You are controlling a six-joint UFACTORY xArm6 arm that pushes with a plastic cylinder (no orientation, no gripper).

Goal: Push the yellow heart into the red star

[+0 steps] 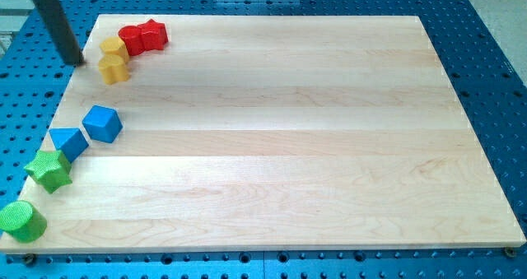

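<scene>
Pale wooden board (272, 131) on blue perforated bench (494, 81). Yellow heart (114, 47) at board's top-left corner, near red star (153, 34) and a red cylinder. Another yellow block (114, 67) just above heart. My tip (78, 62) left of heart, apart; no pincer, nothing held.
</scene>
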